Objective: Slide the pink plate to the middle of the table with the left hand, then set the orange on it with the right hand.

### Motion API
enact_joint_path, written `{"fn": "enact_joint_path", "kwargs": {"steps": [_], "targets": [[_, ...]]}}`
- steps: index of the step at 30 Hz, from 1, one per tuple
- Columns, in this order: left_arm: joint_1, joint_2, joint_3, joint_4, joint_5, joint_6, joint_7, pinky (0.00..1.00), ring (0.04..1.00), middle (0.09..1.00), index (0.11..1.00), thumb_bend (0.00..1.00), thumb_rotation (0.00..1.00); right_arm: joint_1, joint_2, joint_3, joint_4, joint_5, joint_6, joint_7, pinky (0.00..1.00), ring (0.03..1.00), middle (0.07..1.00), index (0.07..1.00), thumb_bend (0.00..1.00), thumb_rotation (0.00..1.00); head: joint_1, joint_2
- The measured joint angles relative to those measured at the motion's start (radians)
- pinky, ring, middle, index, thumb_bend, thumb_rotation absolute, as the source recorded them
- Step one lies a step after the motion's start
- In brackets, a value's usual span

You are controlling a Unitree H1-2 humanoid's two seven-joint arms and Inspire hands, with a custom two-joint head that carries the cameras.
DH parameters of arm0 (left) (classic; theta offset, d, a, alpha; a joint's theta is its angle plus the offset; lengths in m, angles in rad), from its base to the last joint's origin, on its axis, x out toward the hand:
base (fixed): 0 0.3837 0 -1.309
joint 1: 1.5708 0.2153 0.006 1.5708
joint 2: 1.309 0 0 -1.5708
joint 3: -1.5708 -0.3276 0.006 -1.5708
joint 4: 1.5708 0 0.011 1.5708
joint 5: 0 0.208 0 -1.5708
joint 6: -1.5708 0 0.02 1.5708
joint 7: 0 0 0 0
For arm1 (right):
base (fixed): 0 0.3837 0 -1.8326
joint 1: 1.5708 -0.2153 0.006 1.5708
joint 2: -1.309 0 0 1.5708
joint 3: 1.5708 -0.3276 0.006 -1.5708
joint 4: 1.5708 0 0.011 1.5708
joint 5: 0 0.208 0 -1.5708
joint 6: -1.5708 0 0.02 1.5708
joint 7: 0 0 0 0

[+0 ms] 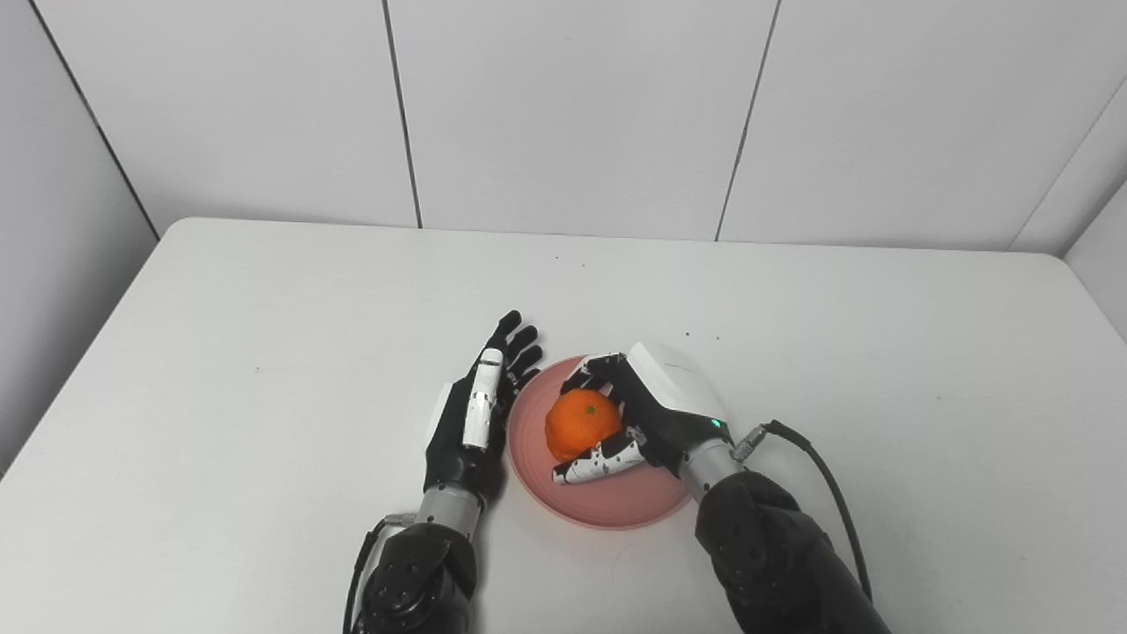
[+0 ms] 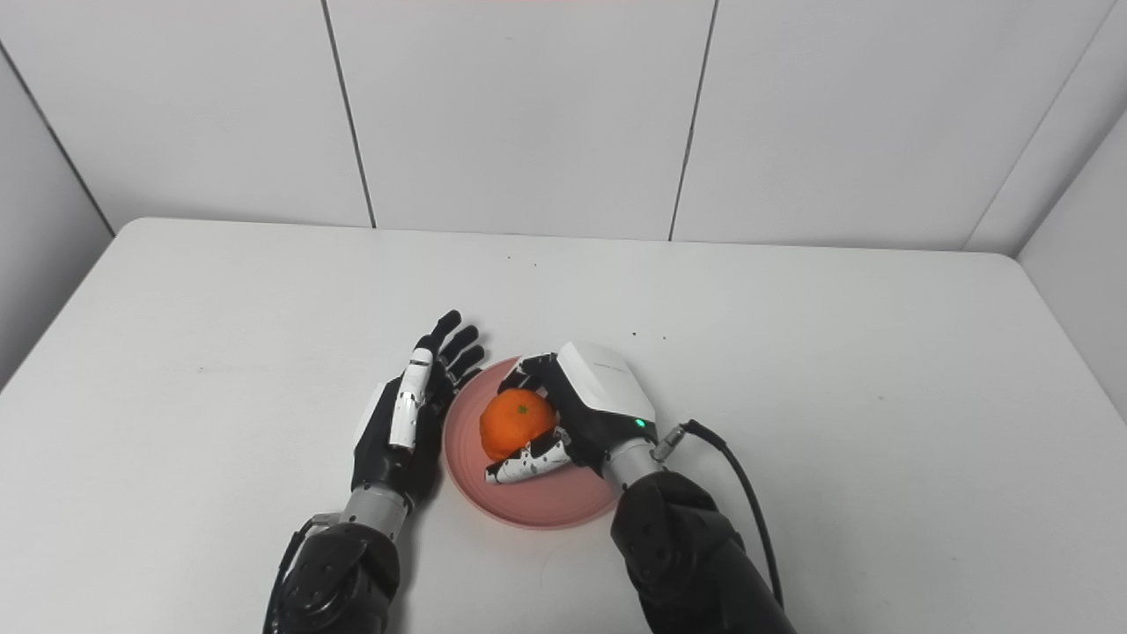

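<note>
Near the middle of the white table (image 1: 264, 370), our left eye view shows the round orange fruit (image 1: 581, 424) over the shallow pink plate (image 1: 607, 506), grasped by our right hand (image 1: 638, 414); it looks firm, light, best cupped around its sides. Right eye view: our left hand (image 2: 401, 423) stands on its edge, fingers spread, empty, beside the plate's rim.

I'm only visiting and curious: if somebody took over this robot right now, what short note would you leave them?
Left hand: open, fingers straight, against the left rim of the pink plate.
Right hand: shut on the orange, over the plate.
Plate sits near the middle of the table, toward the near edge.
Done: plate slid into place, orange brought to it.
Left: let go of the orange and pull both hands back.
</note>
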Motion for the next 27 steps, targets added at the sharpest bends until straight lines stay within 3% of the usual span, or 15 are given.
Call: {"fn": "enact_joint_path", "kwargs": {"steps": [3,6,10,13,19,23,27], "targets": [[0.000,0.000,0.000,-0.001,0.000,0.000,0.000,0.92,0.915,0.921,0.909,0.40,1.00,0.005,-0.013,-0.006,-0.064,-0.006,0.004,0.030,0.43,0.577,0.680,0.718,0.90,0.22,-0.005,0.000],[0.000,0.000,0.000,-0.001,0.000,0.001,0.000,0.92,0.916,0.919,0.910,0.40,1.00,0.005,-0.015,-0.020,-0.112,-0.007,0.017,0.057,0.57,0.692,0.767,0.770,0.96,0.29,-0.018,-0.003],[0.000,0.001,0.000,-0.001,0.000,0.003,-0.002,0.92,0.920,0.920,0.912,0.40,1.00,0.009,-0.014,-0.051,-0.172,-0.006,0.033,0.116,0.68,0.767,0.819,0.829,0.99,0.35,-0.031,-0.006],[0.000,0.003,0.000,-0.001,0.001,0.005,-0.002,0.91,0.921,0.920,0.914,0.40,1.00,0.008,-0.014,-0.085,-0.203,0.000,0.036,0.158,0.69,0.780,0.832,0.875,1.00,0.40,-0.035,-0.011],[0.000,0.008,-0.001,-0.002,0.002,0.006,-0.004,0.91,0.922,0.924,0.921,0.39,1.00,0.009,-0.029,-0.123,-0.206,0.049,0.036,0.162,0.73,0.830,0.887,0.940,1.00,0.54,-0.051,-0.015],[0.000,0.011,-0.002,-0.003,0.001,0.006,-0.009,0.92,0.927,0.931,0.921,0.39,1.00,0.021,-0.027,-0.154,-0.211,0.101,0.016,0.123,0.76,0.849,0.898,0.942,1.00,0.60,-0.075,-0.020],[0.000,0.012,0.008,-0.003,-0.006,0.006,-0.012,0.91,0.919,0.924,0.911,0.39,1.00,0.063,-0.004,-0.210,-0.207,0.157,-0.084,-0.017,0.80,0.875,0.912,0.939,0.99,0.74,-0.090,-0.023]]}}
